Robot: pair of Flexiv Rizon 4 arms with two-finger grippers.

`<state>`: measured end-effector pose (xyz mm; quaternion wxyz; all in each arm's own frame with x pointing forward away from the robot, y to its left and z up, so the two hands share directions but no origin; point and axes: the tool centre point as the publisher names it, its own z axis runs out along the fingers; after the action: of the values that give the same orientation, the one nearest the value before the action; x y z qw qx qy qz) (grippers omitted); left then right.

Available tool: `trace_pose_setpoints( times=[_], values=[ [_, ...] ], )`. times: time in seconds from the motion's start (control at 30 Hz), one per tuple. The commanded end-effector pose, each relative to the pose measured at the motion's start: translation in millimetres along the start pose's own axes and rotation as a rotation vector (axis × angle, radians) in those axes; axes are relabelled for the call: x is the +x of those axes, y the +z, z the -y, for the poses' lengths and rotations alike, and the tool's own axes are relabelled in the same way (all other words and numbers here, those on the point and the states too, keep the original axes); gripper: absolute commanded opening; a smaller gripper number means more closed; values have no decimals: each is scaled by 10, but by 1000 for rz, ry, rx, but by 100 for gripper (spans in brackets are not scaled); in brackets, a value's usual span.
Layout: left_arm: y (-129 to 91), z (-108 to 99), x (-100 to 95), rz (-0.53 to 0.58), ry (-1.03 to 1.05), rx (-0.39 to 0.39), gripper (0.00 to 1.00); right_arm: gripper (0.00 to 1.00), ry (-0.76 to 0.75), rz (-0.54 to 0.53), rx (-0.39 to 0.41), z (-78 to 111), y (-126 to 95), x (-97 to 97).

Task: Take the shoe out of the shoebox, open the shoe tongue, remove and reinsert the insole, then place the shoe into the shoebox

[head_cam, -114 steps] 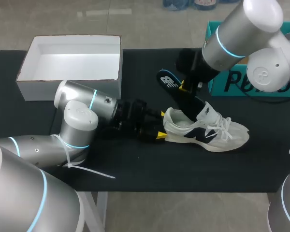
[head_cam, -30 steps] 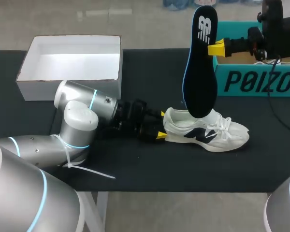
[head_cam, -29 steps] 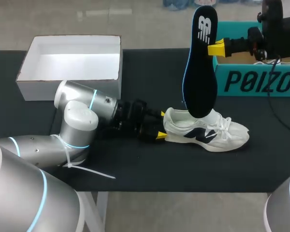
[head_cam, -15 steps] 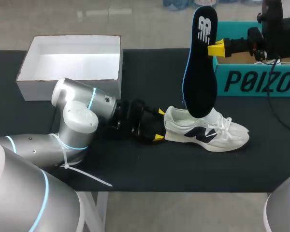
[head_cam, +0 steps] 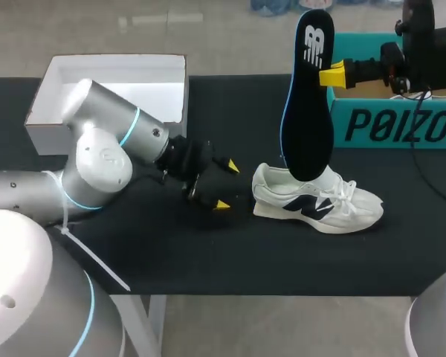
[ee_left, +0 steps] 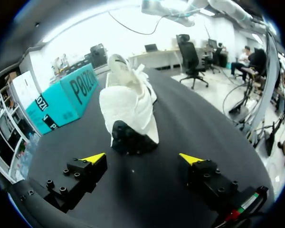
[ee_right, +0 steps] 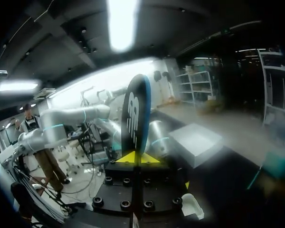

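Head view: the left tool (head_cam: 226, 184) is released, just off the heel of the shoe (head_cam: 320, 202), which lies toward the worktop's (head_cam: 208, 260) front edge. The right tool (head_cam: 332, 74) grasps the insole (head_cam: 308, 104) upright over it.

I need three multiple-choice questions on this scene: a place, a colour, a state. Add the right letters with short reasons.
1. Relative to the shoebox, the shoe lies: A inside it; B outside it, on the table; C beneath it.
2. The insole is: A black; B red; C white.
3. The left gripper is: A open; B shut on the shoe; C shut on the insole.
Key: 1 B, it rests on the tabletop; 2 A, its face is black; 3 A, its tips stand apart, touching nothing.
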<state>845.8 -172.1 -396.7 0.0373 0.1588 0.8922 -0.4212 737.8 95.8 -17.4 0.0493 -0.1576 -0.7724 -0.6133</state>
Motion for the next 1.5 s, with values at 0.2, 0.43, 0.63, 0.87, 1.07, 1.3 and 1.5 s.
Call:
trace_pose_setpoints(
  times=[0.2, 0.43, 0.63, 0.87, 1.07, 1.3, 1.5],
  values=[
    [-463, 352, -164, -109, -1, -377, 100, 0, 1, -1, 3, -8, 14, -12],
    [-427, 495, -245, -147, 25, -420, 100, 0, 1, -1, 3, -8, 14, -12],
    [-398, 542, -310, -142, 45, -435, 100, 0, 1, -1, 3, -8, 14, -12],
    [-386, 550, -327, -124, 31, -468, 100, 0, -1, -2, 1, -12, 9, 2],
    [-386, 550, -327, -124, 31, -468, 100, 0, 4, 4, 13, -74, -53, 161],
    [-386, 550, -327, -124, 31, -468, 100, 0, 4, 59, 43, -141, -148, 455],
    [-386, 550, -327, -124, 31, -468, 100, 0, 9, 88, 32, -137, -187, 539]
  ],
)
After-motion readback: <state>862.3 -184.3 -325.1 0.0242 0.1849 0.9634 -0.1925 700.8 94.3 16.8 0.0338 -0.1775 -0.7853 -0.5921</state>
